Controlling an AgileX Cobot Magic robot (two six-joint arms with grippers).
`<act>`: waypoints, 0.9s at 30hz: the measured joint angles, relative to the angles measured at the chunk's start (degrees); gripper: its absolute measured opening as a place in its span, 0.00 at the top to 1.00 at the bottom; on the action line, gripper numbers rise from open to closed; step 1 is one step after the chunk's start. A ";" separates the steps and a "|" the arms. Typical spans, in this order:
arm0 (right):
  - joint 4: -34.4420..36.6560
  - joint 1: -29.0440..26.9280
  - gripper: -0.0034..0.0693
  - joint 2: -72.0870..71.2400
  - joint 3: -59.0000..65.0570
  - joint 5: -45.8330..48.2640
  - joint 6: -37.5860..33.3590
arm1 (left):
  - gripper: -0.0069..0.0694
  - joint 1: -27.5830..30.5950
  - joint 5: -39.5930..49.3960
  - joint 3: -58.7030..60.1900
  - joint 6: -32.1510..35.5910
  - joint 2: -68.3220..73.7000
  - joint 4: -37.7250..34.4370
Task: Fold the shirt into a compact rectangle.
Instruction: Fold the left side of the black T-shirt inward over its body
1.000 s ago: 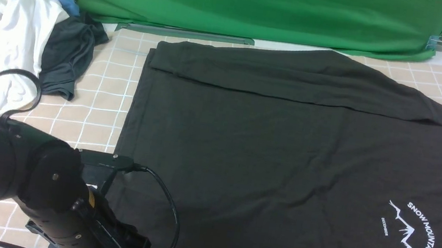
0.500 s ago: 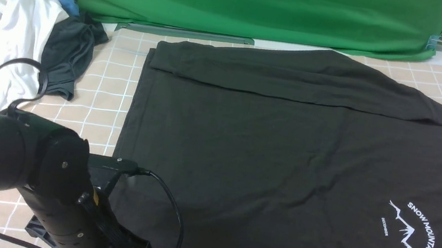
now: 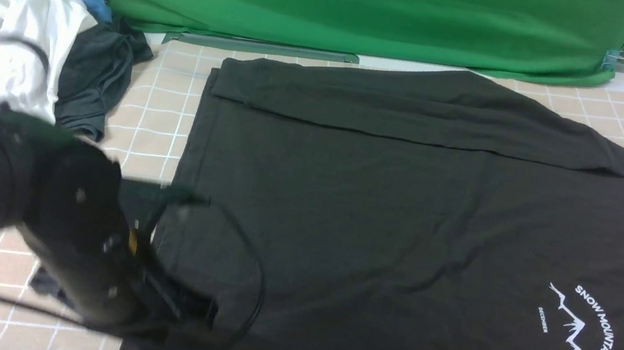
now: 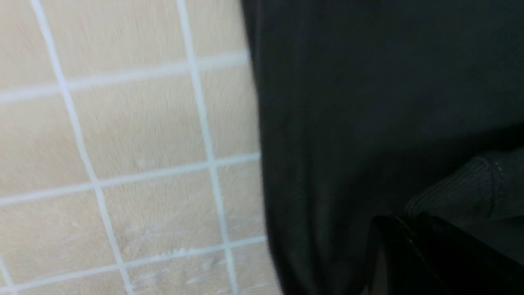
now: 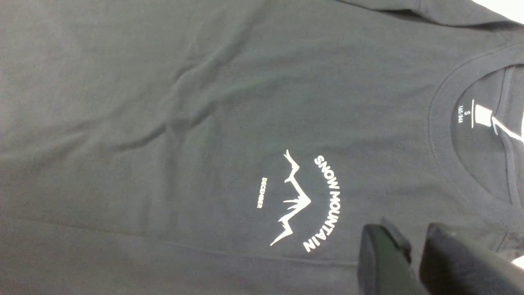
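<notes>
Black shirt [image 3: 380, 208] flat on the checked table [image 3: 142, 134], print [image 5: 307, 200] up, far edge folded in. My left pincer [image 3: 194, 310] is clamped on its near-left hem. Right pincer [image 5: 415, 258] hovers beside the print, narrow gap, holding nothing. Clothes pile [image 3: 22, 40] far left.

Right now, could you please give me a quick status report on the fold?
Left end effector shut on black T-shirt hem. Right end effector slightly open above chest print, empty. Clothes pile apart, far left.
</notes>
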 joint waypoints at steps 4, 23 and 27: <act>0.00 0.00 0.70 0.00 0.00 0.00 0.09 | 0.89 0.00 4.50 -7.81 -0.46 -0.51 1.53; 0.00 0.00 0.68 0.00 0.00 -0.85 -0.02 | 0.88 8.14 -2.42 -29.90 -1.68 18.13 7.52; 0.00 0.00 0.67 0.00 0.00 -0.85 -0.01 | 0.88 8.19 -8.77 -29.90 -1.54 23.06 8.72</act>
